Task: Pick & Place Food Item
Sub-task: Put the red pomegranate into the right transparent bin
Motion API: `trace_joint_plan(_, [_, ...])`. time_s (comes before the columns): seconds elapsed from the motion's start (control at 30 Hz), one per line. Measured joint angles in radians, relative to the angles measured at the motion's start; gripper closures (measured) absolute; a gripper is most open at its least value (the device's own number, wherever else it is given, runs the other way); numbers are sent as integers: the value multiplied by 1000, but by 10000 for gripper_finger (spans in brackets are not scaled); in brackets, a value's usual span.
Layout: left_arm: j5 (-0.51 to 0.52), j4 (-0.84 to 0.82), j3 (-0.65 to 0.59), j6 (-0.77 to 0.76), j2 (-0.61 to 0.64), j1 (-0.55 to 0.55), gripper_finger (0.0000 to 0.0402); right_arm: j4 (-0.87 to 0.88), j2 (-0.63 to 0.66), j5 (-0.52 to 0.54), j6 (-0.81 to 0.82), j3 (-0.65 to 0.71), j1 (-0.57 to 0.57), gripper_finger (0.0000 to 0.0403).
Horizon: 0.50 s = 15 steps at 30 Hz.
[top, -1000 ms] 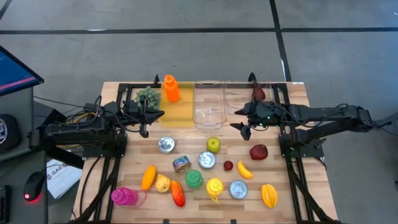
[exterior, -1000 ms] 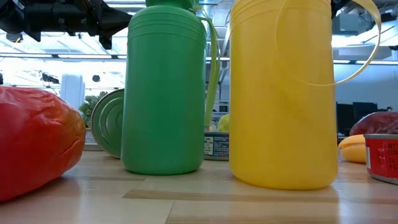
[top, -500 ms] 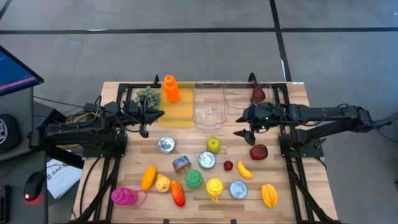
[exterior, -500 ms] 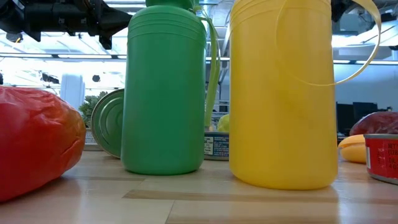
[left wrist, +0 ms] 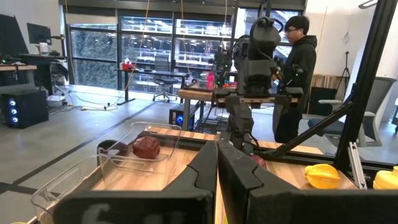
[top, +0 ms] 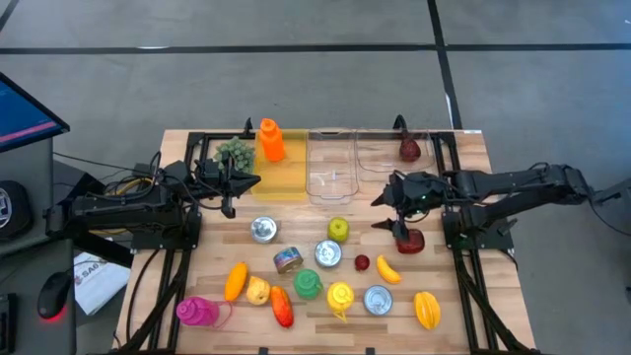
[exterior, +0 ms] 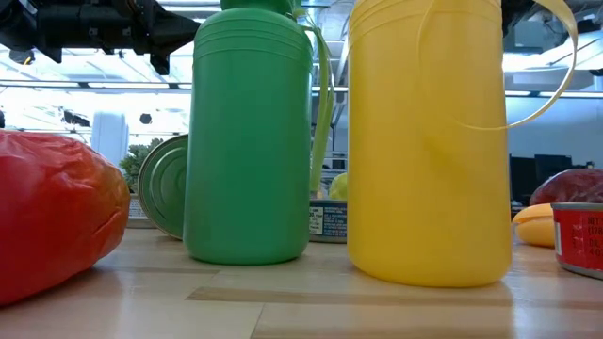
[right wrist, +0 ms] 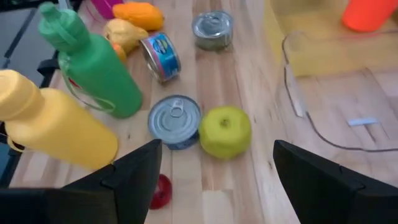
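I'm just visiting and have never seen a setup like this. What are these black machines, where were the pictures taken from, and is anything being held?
They are two robot arms at a wooden table, each ending in a two-finger gripper. One picture looks straight down, one sits at table level in front of the green bottle and yellow bottle, and two come from cameras on the wrists. Toy food, cans and bottles lie scattered, with clear bins at the back. The right gripper is open above a dark red food item; a green apple and a can lie ahead of it. The left gripper waits shut near the yellow bin. Nothing is held.
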<state>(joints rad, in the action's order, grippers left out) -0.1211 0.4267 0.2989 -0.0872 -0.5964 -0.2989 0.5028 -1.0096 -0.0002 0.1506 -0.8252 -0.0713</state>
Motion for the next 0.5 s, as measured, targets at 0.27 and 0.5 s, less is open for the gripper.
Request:
trace_joint_plan(0.27, [0,0,0,0,0,0,401,-12,-120,0,5,0,-84,101])
trace_joint_plan(0.5, [0,0,0,0,0,0,401,-28,-268,0,25,0,-135,101])
